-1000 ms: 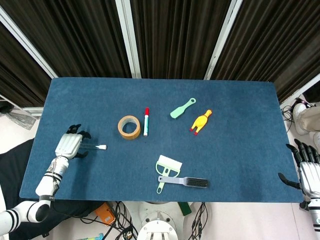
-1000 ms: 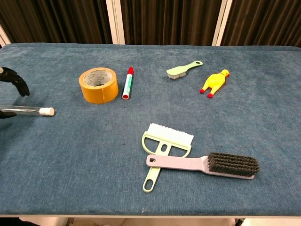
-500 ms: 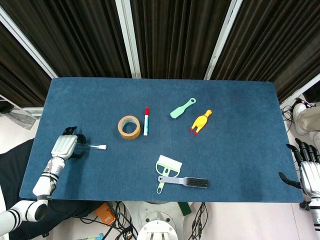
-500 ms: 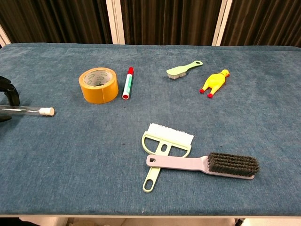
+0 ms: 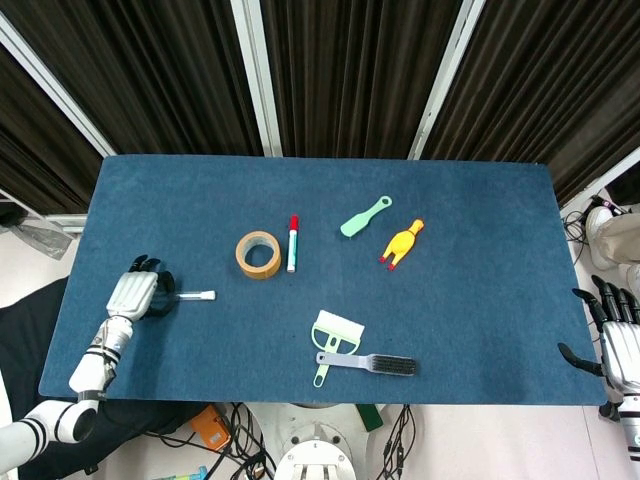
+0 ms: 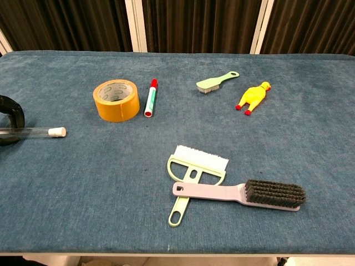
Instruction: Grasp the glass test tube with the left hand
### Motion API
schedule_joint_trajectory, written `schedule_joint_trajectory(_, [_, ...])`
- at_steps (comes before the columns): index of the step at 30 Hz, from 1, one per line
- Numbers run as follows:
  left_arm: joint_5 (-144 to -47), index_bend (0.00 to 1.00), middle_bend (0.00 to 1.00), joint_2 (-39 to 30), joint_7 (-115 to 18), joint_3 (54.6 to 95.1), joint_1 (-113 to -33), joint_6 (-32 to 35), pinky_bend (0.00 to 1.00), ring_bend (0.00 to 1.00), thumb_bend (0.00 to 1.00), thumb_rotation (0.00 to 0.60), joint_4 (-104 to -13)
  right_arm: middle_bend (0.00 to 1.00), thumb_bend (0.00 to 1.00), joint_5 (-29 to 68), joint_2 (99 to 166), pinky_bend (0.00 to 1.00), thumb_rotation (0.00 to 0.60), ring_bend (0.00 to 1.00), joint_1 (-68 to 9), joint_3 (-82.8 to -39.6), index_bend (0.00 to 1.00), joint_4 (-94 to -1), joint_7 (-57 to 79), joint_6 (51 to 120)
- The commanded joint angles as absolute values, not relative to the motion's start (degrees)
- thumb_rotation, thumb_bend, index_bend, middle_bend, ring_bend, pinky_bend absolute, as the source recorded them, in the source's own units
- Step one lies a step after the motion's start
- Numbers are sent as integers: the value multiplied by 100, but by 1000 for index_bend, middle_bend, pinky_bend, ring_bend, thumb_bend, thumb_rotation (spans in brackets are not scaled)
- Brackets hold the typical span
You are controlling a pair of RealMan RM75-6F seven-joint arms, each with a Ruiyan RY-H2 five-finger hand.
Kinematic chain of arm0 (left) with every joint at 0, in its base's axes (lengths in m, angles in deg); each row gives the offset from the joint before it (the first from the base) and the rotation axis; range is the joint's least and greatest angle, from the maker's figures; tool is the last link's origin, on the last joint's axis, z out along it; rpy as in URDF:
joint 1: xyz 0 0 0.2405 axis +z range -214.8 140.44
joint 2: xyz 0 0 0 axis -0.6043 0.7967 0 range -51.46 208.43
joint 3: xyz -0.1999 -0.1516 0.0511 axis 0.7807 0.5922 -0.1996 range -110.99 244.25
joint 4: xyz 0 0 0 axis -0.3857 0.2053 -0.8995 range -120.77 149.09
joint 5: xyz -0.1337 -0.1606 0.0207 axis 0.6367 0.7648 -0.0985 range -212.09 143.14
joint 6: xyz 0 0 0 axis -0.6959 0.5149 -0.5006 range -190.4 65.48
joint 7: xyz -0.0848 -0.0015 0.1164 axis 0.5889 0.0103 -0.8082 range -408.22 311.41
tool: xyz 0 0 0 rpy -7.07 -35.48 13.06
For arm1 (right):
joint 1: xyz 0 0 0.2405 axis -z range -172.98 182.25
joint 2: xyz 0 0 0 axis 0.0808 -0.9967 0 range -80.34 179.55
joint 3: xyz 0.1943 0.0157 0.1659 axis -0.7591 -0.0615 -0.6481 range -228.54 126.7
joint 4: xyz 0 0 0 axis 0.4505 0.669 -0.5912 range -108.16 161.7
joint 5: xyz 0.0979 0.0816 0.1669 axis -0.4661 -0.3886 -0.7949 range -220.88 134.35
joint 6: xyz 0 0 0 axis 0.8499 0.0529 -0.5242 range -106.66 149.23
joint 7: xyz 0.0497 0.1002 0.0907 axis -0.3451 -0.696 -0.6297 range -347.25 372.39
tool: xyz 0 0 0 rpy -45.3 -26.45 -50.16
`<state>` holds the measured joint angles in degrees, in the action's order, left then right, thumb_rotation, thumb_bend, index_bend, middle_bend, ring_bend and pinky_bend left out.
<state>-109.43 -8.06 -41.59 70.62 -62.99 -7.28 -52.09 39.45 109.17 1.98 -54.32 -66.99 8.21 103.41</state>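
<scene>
The glass test tube [image 5: 192,296] lies on the blue table at the left, its white stopper [image 6: 57,132] pointing right. My left hand [image 5: 136,293] sits over the tube's left end, and its dark fingers [image 6: 15,113] curl around the glass [image 6: 32,132] at the frame's left edge. Most of that hand is cut off in the chest view. My right hand [image 5: 619,345] hangs off the table's right edge with its fingers apart and nothing in it.
An orange tape roll [image 5: 259,254] and a red-capped marker [image 5: 292,243] lie right of the tube. A green brush [image 5: 365,216], a yellow rubber chicken [image 5: 402,243], a pale green scraper [image 6: 193,168] and a lilac brush [image 6: 239,193] lie further right.
The left hand's fingers went from spread above the tube to curled around it. The tube shifted slightly to the right. The right hand stayed still.
</scene>
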Motion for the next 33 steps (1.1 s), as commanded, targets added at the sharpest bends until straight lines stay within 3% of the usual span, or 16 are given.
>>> schedule_joint_trajectory(1, [-11102, 544, 539, -706, -3758, 7037, -6290, -706, 72, 151, 320, 600, -5331, 64, 334, 3938, 10921, 0, 600, 0, 195, -5434, 240, -6699, 814, 10334])
schedule_joint_trajectory(7, [-11402, 547, 542, -280, -2903, 6997, -6341, -768, 73, 152, 330, 600, -5788, 64, 334, 3915, 10919, 0, 600, 0, 199, -5441, 243, -6701, 799, 10330])
schedule_joint_trajectory(16, [-11514, 547, 542, 284, -2818, 7099, -6437, -653, 73, 152, 330, 600, -6427, 64, 334, 3912, 10916, 0, 600, 0, 197, -5443, 243, -6703, 796, 10329])
schedule_joint_trajectory(24, [-11598, 547, 542, 997, -2606, 7373, -6603, -543, 73, 152, 330, 600, -7252, 64, 334, 3893, 10907, 0, 600, 0, 196, -5447, 243, -6712, 787, 10315])
schedule_joint_trajectory(33, [-11422, 547, 542, 2124, -2747, 7770, -6985, -853, 73, 152, 322, 600, -8343, 64, 334, 3848, 10890, 0, 600, 0, 197, -5459, 247, -6738, 802, 10299])
